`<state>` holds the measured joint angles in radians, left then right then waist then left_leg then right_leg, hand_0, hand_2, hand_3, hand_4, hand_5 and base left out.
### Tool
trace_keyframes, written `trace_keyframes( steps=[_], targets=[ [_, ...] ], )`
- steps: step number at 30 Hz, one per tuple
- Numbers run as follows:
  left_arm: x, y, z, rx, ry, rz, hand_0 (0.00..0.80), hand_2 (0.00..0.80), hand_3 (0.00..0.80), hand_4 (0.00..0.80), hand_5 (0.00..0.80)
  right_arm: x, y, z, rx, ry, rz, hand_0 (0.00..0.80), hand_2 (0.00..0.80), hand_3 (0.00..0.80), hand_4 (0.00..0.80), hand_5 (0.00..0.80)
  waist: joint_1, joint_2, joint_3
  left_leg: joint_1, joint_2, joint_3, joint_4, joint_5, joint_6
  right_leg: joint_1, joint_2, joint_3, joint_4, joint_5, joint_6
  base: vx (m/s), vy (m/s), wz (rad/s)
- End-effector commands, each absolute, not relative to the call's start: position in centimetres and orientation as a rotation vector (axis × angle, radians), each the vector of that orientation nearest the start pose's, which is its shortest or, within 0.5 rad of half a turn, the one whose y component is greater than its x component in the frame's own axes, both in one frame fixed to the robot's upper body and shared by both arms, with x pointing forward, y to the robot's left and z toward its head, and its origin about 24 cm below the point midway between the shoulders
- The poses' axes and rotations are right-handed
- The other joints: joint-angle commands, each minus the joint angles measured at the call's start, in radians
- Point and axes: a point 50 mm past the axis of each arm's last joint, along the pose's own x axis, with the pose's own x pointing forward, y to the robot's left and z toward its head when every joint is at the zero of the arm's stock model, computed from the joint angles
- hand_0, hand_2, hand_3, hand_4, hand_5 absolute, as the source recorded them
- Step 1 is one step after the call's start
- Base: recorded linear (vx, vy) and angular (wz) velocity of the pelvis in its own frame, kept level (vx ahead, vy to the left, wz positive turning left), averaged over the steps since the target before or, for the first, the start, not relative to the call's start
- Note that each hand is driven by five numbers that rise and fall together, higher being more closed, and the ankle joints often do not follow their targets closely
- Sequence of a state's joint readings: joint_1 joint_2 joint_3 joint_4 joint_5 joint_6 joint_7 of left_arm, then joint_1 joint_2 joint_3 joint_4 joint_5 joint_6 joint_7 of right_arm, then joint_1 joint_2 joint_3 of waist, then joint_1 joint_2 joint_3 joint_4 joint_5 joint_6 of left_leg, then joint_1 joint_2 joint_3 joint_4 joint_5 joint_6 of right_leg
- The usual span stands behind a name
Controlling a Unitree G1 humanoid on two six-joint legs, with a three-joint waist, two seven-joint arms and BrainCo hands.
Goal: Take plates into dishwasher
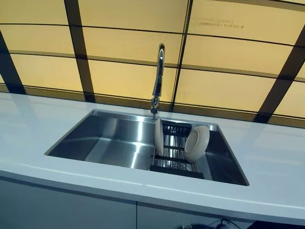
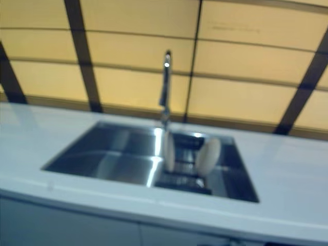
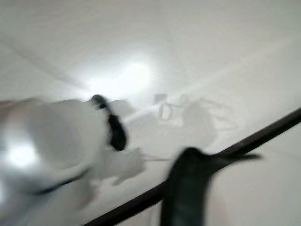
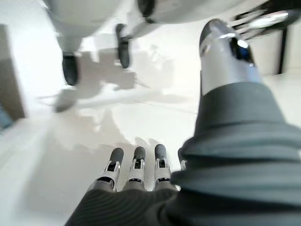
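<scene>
The right hand (image 4: 141, 188) shows only in its own wrist view: its silver, dark-tipped fingers (image 4: 135, 167) lie straight and side by side past the dark ribbed cover, its thumb (image 4: 225, 61) stands apart from them, and nothing is held between them; beyond lies pale, glossy floor. The left hand (image 3: 186, 188) appears in its wrist view as no more than a blurred dark shape over the same pale floor, so whether its fingers are spread or curled cannot be told, and nothing can be made out in it. Neither hand reaches into the head views. There, a rectangular stainless-steel sink (image 1: 86, 138) is sunk into a white countertop (image 1: 43, 119), and a tall chrome tap (image 1: 158, 76) rises from the middle of the sink's back edge. A black wire dish rack (image 1: 174, 164) sits in the right part of the basin, running from the back wall toward the front edge. Two round cream plates stand on edge in it: the left plate (image 1: 158, 138) is upright at the rack's left side, just below the tap, and the right plate (image 1: 196, 143) leans at the rack's right side, its hollow face turned toward the first. The two are apart, with bare rack wires between them. Behind the countertop's back edge rises a wall of yellow panels (image 1: 128, 76) divided by dark strips.
</scene>
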<state>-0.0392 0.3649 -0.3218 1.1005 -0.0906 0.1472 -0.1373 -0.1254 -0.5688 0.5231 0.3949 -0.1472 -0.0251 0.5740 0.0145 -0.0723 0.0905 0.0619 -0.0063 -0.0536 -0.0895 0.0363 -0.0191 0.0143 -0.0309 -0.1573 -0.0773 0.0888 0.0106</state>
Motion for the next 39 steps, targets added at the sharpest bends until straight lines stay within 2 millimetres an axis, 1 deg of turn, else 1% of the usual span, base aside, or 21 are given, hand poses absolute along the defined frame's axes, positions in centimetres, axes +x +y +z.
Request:
trace_keyframes(
  steps=[1, 2, 4, 6, 7, 8, 10, 12, 14, 18, 21, 23, 25, 26, 27, 29, 31, 35, 36, 37, 39],
  targets=[
    [12.4, 25.2, -14.5, 0.384, 1.241, -0.143, 0.0, 0.0, 0.0, 0.0, 0.0, 24.6, -15.8, 0.9, -0.647, 0.406, 1.078, 0.0, 0.0, 0.0, 0.0, 0.0, 0.007, 0.009, 0.021, 0.002, -0.056, 0.07, 0.025, -0.053, 0.061, -0.057, -0.025, 0.046, 0.09, -0.015, 0.112, 0.012, 0.038, -0.07],
    [12.4, 25.2, -14.5, 0.382, 1.241, -0.141, 0.0, 0.0, 0.0, 0.0, 0.0, 24.6, -15.6, 1.4, -0.634, 0.397, 1.098, 0.0, 0.0, 0.0, 0.0, 0.0, 0.006, 0.009, 0.021, 0.002, -0.056, 0.072, 0.025, -0.053, 0.061, -0.057, -0.025, 0.048, 0.091, -0.016, 0.112, 0.009, 0.035, -0.13],
    [12.2, 25.4, -14.5, 0.381, 1.243, -0.134, 0.0, 0.0, 0.0, 0.0, 0.0, 24.7, -14.6, 3.1, -0.571, 0.364, 1.176, 0.0, 0.0, 0.0, 0.0, 0.0, 0.004, 0.008, 0.022, 0.004, -0.054, 0.078, 0.023, -0.052, 0.061, -0.061, -0.026, 0.05, 0.096, -0.016, 0.115, 0.005, 0.019, -0.17],
    [12.1, 25.4, -14.6, 0.381, 1.244, -0.133, 0.0, 0.0, 0.0, 0.0, 0.0, 24.6, -14.5, 3.4, -0.556, 0.362, 1.196, 0.0, 0.0, 0.0, 0.0, 0.0, 0.004, 0.007, 0.022, 0.005, -0.054, 0.079, 0.022, -0.052, 0.061, -0.061, -0.026, 0.051, 0.097, -0.017, 0.116, 0.009, 0.011, -0.11],
    [11.9, 25.5, -14.6, 0.38, 1.247, -0.129, 0.0, 0.0, 0.0, 0.0, 0.0, 24.6, -13.8, 4.3, -0.499, 0.361, 1.247, 0.0, 0.0, 0.0, 0.0, 0.0, 0.003, 0.006, 0.02, 0.008, -0.053, 0.083, 0.019, -0.052, 0.06, -0.062, -0.027, 0.051, 0.098, -0.017, 0.117, 0.013, 0.012, -0.09],
    [11.9, 25.5, -14.7, 0.38, 1.248, -0.129, 0.0, 0.0, 0.0, 0.0, 0.0, 24.6, -13.8, 4.4, -0.49, 0.362, 1.253, 0.0, 0.0, 0.0, 0.0, 0.0, 0.004, 0.006, 0.02, 0.008, -0.053, 0.084, 0.019, -0.052, 0.06, -0.062, -0.027, 0.051, 0.098, -0.017, 0.117, 0.019, 0.017, -0.1],
    [11.5, 25.4, -14.8, 0.383, 1.252, -0.129, 0.0, 0.0, 0.0, 0.0, 0.0, 24.5, -12.6, 5.3, -0.34, 0.389, 1.335, 0.0, 0.0, 0.0, 0.0, 0.0, 0.007, 0.005, 0.013, 0.011, -0.051, 0.09, 0.016, -0.051, 0.059, -0.06, -0.026, 0.051, 0.098, -0.02, 0.118, 0.015, 0.017, -0.1],
    [11.3, 25.5, -14.8, 0.383, 1.255, -0.13, 0.0, 0.0, 0.0, 0.0, 0.0, 24.4, -12.2, 5.3, -0.291, 0.395, 1.349, 0.0, 0.0, 0.0, 0.0, 0.0, 0.009, 0.004, 0.01, 0.012, -0.05, 0.093, 0.016, -0.051, 0.058, -0.057, -0.026, 0.05, 0.096, -0.022, 0.117, 0.008, 0.01, -0.07],
    [11.0, 25.2, -15.0, 0.381, 1.26, -0.133, 0.0, 0.0, 0.0, 0.0, 0.0, 24.3, -11.4, 5.5, -0.193, 0.41, 1.376, 0.0, 0.0, 0.0, 0.0, 0.0, 0.011, 0.004, 0.003, 0.014, -0.049, 0.097, 0.013, -0.052, 0.057, -0.049, -0.025, 0.05, 0.089, -0.026, 0.115, -0.001, 0.019, -0.04],
    [10.8, 25.1, -15.1, 0.378, 1.264, -0.135, 0.0, 0.0, 0.0, 0.0, 0.0, 24.0, -10.8, 5.6, -0.116, 0.423, 1.414, 0.0, 0.0, 0.0, 0.0, 0.0, 0.011, 0.004, -0.003, 0.017, -0.048, 0.102, 0.01, -0.053, 0.057, -0.041, -0.024, 0.051, 0.083, -0.03, 0.112, -0.005, 0.015, -0.04],
    [10.8, 25.1, -15.2, 0.375, 1.268, -0.139, 0.0, 0.0, 0.0, 0.0, 0.0, 23.2, -9.8, 6.0, -0.001, 0.462, 1.519, 0.0, 0.0, 0.0, 0.0, 0.0, 0.009, 0.003, -0.01, 0.021, -0.047, 0.108, 0.008, -0.053, 0.056, -0.033, -0.021, 0.054, 0.076, -0.033, 0.11, -0.019, 0.022, -0.09],
    [10.7, 25.1, -15.2, 0.373, 1.27, -0.146, 0.0, 0.0, 0.0, 0.0, 0.0, 22.4, -9.0, 6.1, 0.115, 0.513, 1.6, 0.0, 0.0, 0.0, 0.0, 0.0, 0.009, 0.003, -0.013, 0.024, -0.046, 0.111, 0.007, -0.054, 0.055, -0.031, -0.02, 0.056, 0.075, -0.035, 0.11, -0.014, 0.019, -0.13],
    [10.8, 25.0, -15.2, 0.376, 1.273, -0.149, 0.0, 0.0, 0.0, 0.0, 0.0, 21.2, -7.9, 6.1, 0.305, 0.605, 1.691, 0.0, 0.0, 0.0, 0.0, 0.0, 0.011, 0.003, -0.016, 0.027, -0.046, 0.112, 0.006, -0.054, 0.055, -0.027, -0.02, 0.059, 0.073, -0.036, 0.109, -0.008, 0.009, -0.08],
    [10.8, 25.1, -15.2, 0.376, 1.273, -0.149, 0.0, 0.0, 0.0, 0.0, 0.0, 21.0, -7.7, 6.1, 0.34, 0.624, 1.704, 0.0, 0.0, 0.0, 0.0, 0.0, 0.01, 0.003, -0.016, 0.028, -0.045, 0.112, 0.006, -0.054, 0.055, -0.026, -0.02, 0.059, 0.072, -0.036, 0.109, -0.001, 0.002, -0.07],
    [10.7, 25.2, -15.2, 0.38, 1.275, -0.148, 0.0, 0.0, 0.0, 0.0, 0.0, 19.5, -6.5, 6.0, 0.548, 0.715, 1.808, 0.0, 0.0, 0.0, 0.0, 0.0, 0.011, 0.004, -0.019, 0.034, -0.044, 0.112, 0.006, -0.057, 0.055, -0.022, -0.02, 0.061, 0.069, -0.036, 0.11, -0.002, 0.006, -0.07],
    [10.5, 25.0, -15.4, 0.372, 1.279, -0.146, 0.0, 0.0, 0.0, 0.0, 0.0, 18.1, -4.6, 6.0, 0.696, 0.73, 1.899, 0.0, 0.0, 0.0, 0.0, 0.0, 0.011, 0.01, -0.029, 0.039, -0.042, 0.114, 0.003, -0.058, 0.056, -0.018, -0.019, 0.066, 0.063, -0.037, 0.112, -0.002, 0.02, -0.06],
    [10.5, 24.8, -15.4, 0.367, 1.283, -0.145, 0.0, 0.0, 0.0, 0.0, 0.0, 18.0, -3.7, 6.9, 0.747, 0.687, 1.901, 0.0, 0.0, 0.0, 0.0, 0.0, 0.01, 0.013, -0.033, 0.041, -0.042, 0.115, 0.002, -0.061, 0.057, -0.015, -0.019, 0.069, 0.059, -0.037, 0.111, 0.007, 0.02, -0.07],
    [10.4, 24.8, -15.5, 0.362, 1.287, -0.146, 0.0, 0.0, 0.0, 0.0, 0.0, 18.3, -3.2, 7.6, 0.771, 0.639, 1.882, 0.0, 0.0, 0.0, 0.0, 0.0, 0.008, 0.014, -0.037, 0.042, -0.042, 0.115, 0.002, -0.062, 0.057, -0.012, -0.018, 0.072, 0.055, -0.038, 0.11, 0.001, 0.002, -0.02],
    [10.3, 24.6, -15.6, 0.356, 1.29, -0.142, 0.0, 0.0, 0.0, 0.0, 0.0, 18.9, -3.0, 8.4, 0.747, 0.568, 1.836, 0.0, 0.0, 0.0, 0.0, 0.0, 0.006, 0.015, -0.043, 0.041, -0.041, 0.115, 0.002, -0.063, 0.056, -0.009, -0.017, 0.076, 0.048, -0.038, 0.109, 0.001, 0.018, -0.04],
    [10.3, 24.6, -15.6, 0.355, 1.291, -0.141, 0.0, 0.0, 0.0, 0.0, 0.0, 19.1, -3.0, 8.7, 0.734, 0.547, 1.82, 0.0, 0.0, 0.0, 0.0, 0.0, 0.006, 0.015, -0.044, 0.041, -0.041, 0.116, 0.002, -0.063, 0.056, -0.008, -0.017, 0.076, 0.047, -0.038, 0.109, -0.002, 0.019, -0.07],
    [10.2, 24.5, -15.6, 0.355, 1.295, -0.139, 0.0, 0.0, 0.0, 0.0, 0.0, 20.3, -3.5, 9.7, 0.674, 0.469, 1.722, 0.0, 0.0, 0.0, 0.0, 0.0, 0.005, 0.013, -0.049, 0.04, -0.041, 0.116, 0.002, -0.064, 0.054, -0.004, -0.016, 0.075, 0.042, -0.04, 0.105, -0.004, 0.012, -0.09]
  ],
)
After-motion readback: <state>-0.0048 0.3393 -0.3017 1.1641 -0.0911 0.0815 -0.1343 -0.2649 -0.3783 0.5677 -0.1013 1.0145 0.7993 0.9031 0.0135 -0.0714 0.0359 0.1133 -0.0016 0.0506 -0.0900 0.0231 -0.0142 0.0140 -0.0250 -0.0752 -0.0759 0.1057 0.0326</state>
